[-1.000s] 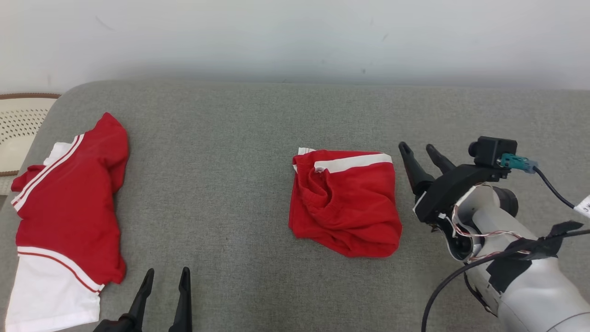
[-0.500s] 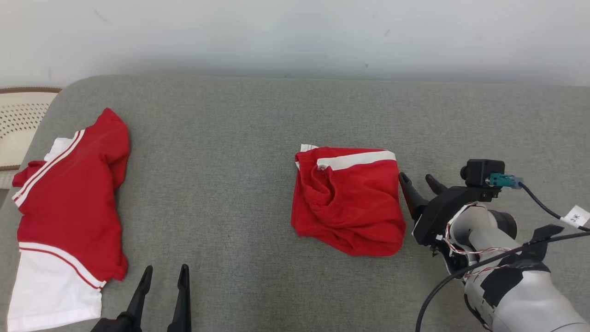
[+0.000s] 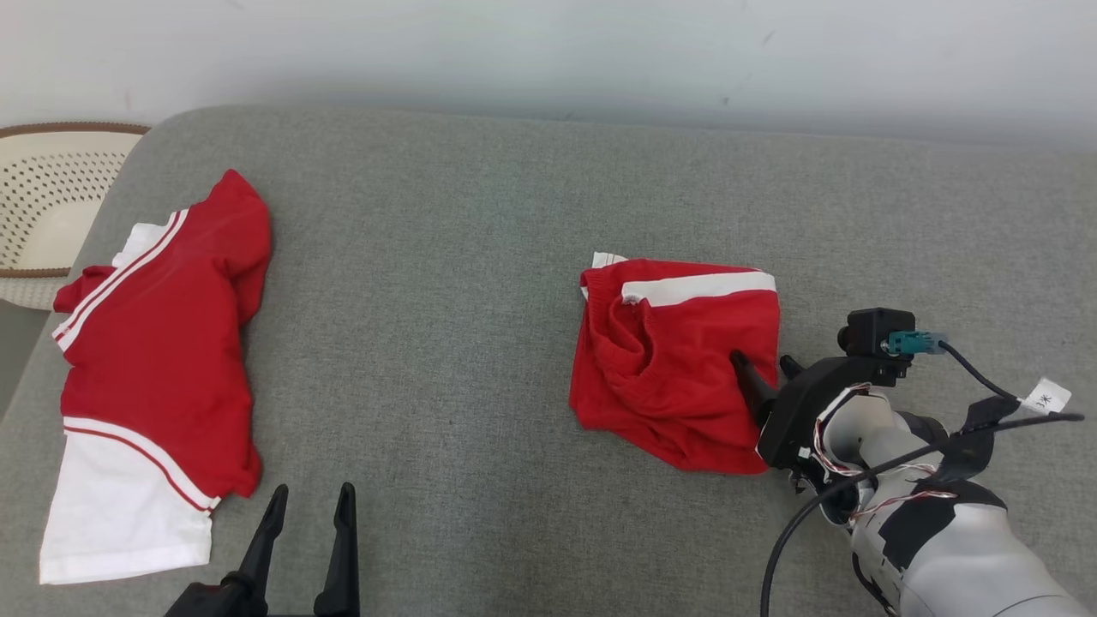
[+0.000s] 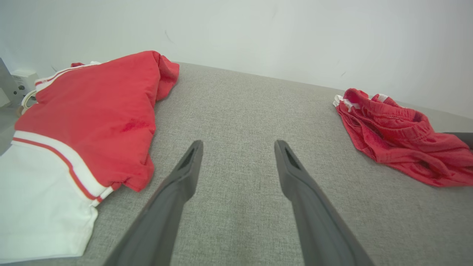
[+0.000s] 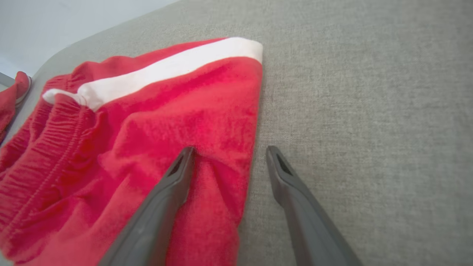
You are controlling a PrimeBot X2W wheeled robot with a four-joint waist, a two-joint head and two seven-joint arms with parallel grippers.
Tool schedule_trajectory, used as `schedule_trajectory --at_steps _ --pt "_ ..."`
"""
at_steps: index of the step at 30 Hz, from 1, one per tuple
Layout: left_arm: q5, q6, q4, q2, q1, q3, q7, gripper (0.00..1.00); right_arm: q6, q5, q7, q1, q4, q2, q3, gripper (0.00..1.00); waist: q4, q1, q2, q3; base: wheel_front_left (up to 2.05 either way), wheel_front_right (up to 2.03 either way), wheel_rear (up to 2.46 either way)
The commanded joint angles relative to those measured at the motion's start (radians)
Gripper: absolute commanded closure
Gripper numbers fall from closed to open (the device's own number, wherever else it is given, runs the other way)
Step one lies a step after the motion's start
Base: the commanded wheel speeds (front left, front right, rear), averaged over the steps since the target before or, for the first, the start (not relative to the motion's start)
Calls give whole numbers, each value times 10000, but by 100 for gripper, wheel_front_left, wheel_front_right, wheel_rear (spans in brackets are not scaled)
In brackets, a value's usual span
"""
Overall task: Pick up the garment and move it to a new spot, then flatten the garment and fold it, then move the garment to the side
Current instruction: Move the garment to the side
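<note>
The garment, a pair of red shorts (image 3: pixel 677 368), lies right of the middle on the grey cushion (image 3: pixel 446 283). It is folded into a rough square, but not flat: I see many wrinkles in the cloth. A white stripe (image 3: pixel 698 289) runs along its far edge, and the gathered elastic waistband (image 3: pixel 613 343) is on its left part.

My right gripper (image 5: pixel 230 149) is at the right edge of the shorts, low down. Its jaws are spread wide and nothing is grasped between them. In the right wrist view one finger (image 5: pixel 173 184) lies on the red cloth, where a small crease begins at its tip, and the other finger (image 5: pixel 295 192) is over the bare grey cushion just beside the edge. So the edge of the shorts runs between the two fingers. I cannot tell if the outer finger touches the cushion.

My left gripper (image 3: pixel 313 490) is at the near edge of the cushion, well apart from the shorts. Its jaws also stand wide apart and hold nothing; under them is only grey cushion.

Further to the left lies a second garment, a red and white shirt (image 3: pixel 154 343), spread out near the left end of the cushion. Beyond that end I see a pale basket with small holes (image 3: pixel 51 197). Behind the cushion is a plain white wall (image 3: pixel 548 51).
</note>
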Motion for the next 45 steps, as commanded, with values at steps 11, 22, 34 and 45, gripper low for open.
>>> schedule_trajectory --at_steps 11,22,34,45 --pt "-22 62 71 1 -22 69 -29 0 1 372 70 -76 -227 -38 360 100 -24 0 -1 40 0 0 0" --pt "81 88 -73 1 109 199 -29 0 1 67 -365 -418 -681 -484 955 100 -539 0 -1 -105 0 0 0" --pt "380 -150 -418 23 -79 549 -31 0 1 -614 -208 -1504 -935 -1575 1837 100 -1621 0 -1 338 0 0 0" --pt "634 -396 -842 259 -487 1015 -29 0 0 -1172 9 -3111 -572 -2663 2312 100 -2117 0 -1 1160 0 0 0"
